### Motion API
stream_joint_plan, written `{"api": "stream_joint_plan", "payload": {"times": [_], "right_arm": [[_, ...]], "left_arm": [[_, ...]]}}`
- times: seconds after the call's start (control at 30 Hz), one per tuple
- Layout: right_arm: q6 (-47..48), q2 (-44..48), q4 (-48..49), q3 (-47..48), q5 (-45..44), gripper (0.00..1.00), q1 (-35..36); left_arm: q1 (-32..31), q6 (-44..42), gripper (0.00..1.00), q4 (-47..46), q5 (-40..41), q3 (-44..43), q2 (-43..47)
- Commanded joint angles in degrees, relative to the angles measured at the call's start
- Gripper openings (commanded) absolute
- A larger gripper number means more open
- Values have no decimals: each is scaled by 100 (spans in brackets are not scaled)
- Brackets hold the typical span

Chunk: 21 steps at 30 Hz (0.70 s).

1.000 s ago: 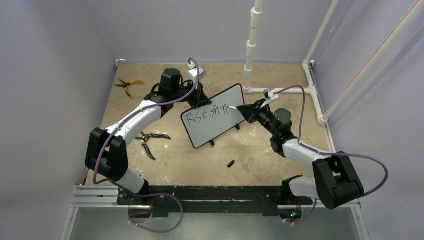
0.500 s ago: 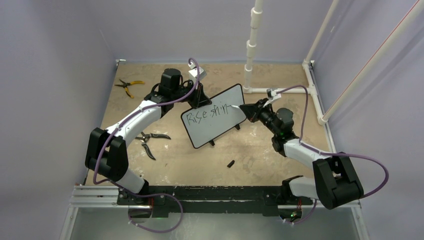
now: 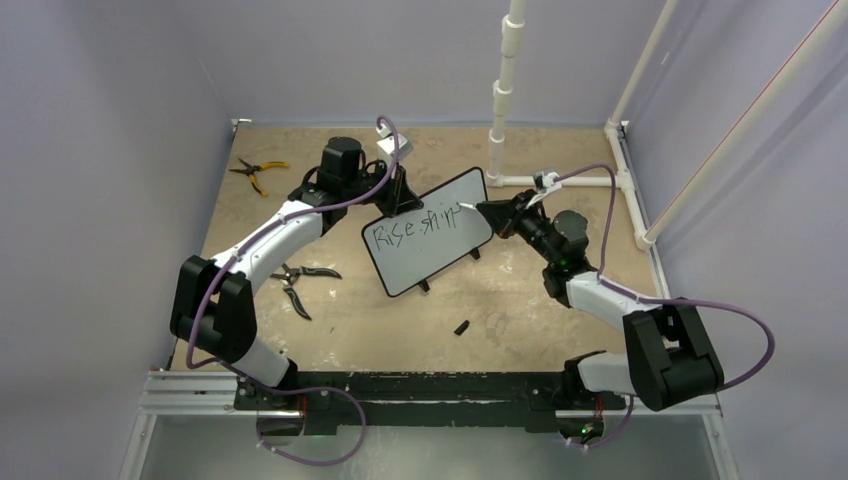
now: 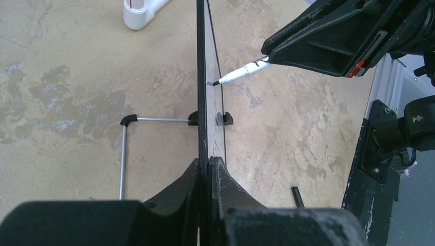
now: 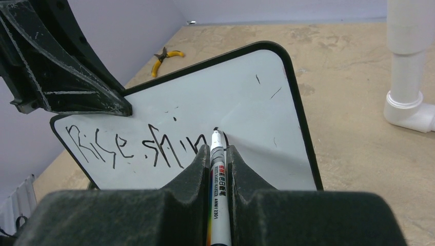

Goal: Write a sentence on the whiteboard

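The whiteboard (image 3: pixel 440 255) stands tilted on its small feet mid-table, black-framed. My left gripper (image 3: pixel 400 196) is shut on its top edge; in the left wrist view the board (image 4: pixel 202 77) runs edge-on between the closed fingers (image 4: pixel 209 163). The sentence (image 3: pixel 412 228) reads "Rise shin" in black, plain in the right wrist view (image 5: pixel 128 146). My right gripper (image 5: pixel 218 149) is shut on a white marker (image 5: pixel 218 174), whose tip touches the board (image 5: pixel 241 92) just right of the last letter. From above, that gripper (image 3: pixel 492 213) sits at the board's right end.
Yellow pliers (image 3: pixel 256 171) lie at the far left, black pliers (image 3: pixel 300 281) near the left arm. A small black marker cap (image 3: pixel 462 327) lies in front of the board. White PVC pipes (image 3: pixel 505 95) rise at the back right and run along the right edge.
My right gripper has shifted slightly up along the board, keeping the marker tip past the "n". The left gripper and board stay still.
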<state>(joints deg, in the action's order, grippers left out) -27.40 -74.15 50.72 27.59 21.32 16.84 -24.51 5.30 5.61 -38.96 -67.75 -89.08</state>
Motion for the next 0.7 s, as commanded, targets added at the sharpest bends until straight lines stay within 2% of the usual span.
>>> {"api": "stream_joint_plan", "payload": {"times": [0.0, 0.67], "right_arm": [[114, -168, 128, 236, 246, 0, -23], [117, -12, -34, -341, 90, 0, -23]], "left_arm": [[-45, -143, 0, -24, -200, 42, 136], [-45, -135, 0, -31, -213, 47, 128]]}}
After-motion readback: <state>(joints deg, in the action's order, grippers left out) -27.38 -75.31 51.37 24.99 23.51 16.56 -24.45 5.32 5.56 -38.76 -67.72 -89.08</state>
